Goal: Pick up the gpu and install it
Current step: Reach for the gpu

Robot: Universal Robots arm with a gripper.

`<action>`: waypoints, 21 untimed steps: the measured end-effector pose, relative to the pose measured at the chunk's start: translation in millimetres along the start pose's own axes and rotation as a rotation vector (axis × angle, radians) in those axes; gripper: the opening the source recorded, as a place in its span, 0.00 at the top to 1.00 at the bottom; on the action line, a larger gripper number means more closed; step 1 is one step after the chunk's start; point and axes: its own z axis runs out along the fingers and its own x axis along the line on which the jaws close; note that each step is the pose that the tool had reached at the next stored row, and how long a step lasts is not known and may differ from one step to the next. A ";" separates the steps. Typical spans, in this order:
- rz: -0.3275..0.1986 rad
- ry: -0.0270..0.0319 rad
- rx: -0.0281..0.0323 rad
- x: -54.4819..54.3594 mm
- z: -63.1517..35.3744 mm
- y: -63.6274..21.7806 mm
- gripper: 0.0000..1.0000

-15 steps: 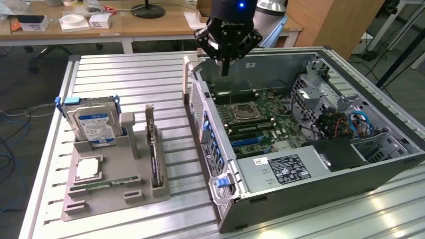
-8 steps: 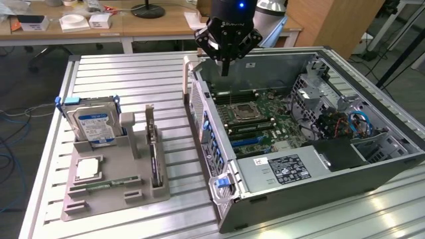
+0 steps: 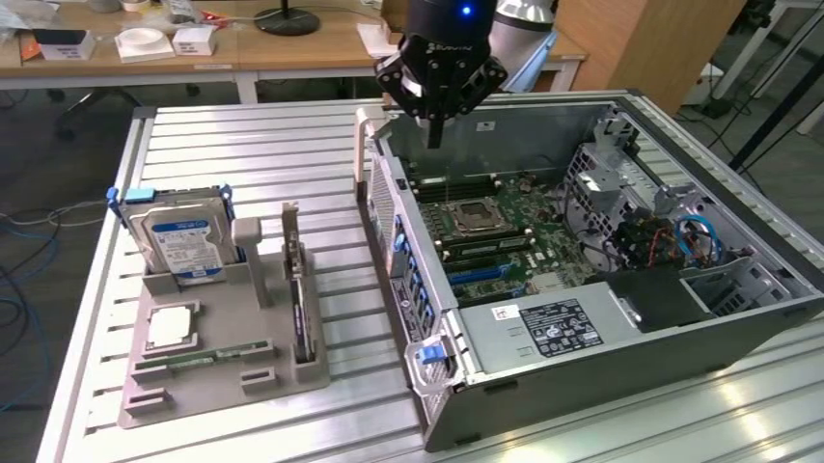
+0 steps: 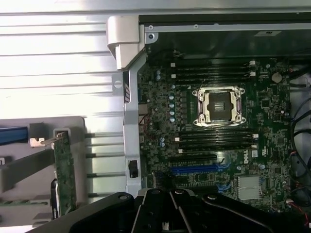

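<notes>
Gripper (image 3: 435,135): fingers drawn together, nothing held between them. It is seen hanging point-down over the inside of the open computer case (image 3: 773,309), near its wall on the tray side, above the edge of the motherboard (image 3: 496,227). No contact with the board or the case is noted.

From the gripper in the exterior view:
- CPU socket (image 3: 466,220), at about 6 o'clock, lid down, bare.
- The gpu (image 3: 299,289), at about 7 o'clock, well apart from the gripper. It is stood on its long edge in a slot of the grey holder tray (image 3: 206,371), outside the case, on the slatted table (image 3: 245,154). In the wrist view the gpu (image 4: 64,170) is seen edge-on, its green board face showing, with the case wall between it and the motherboard.
- Hard drive (image 3: 180,241), at about 8 o'clock, upright in the same tray, beyond the gpu.

Step in hand, as judged: the pick-up is not yet begun; the gpu is untouched and the expansion slots are unfilled.

What the pick is judged to call for: fingers parted, and lined up across the thin top edge of the card so it can be lifted straight out of its slot, clear of the tray posts beside it.
</notes>
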 end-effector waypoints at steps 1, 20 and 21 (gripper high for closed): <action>0.000 0.0000 0.0000 0.3 0.0 -0.2 0.89; 0.000 0.0000 0.0001 7.3 -0.5 -5.5 0.89; 0.000 0.0000 0.0000 7.6 -0.5 -5.7 0.89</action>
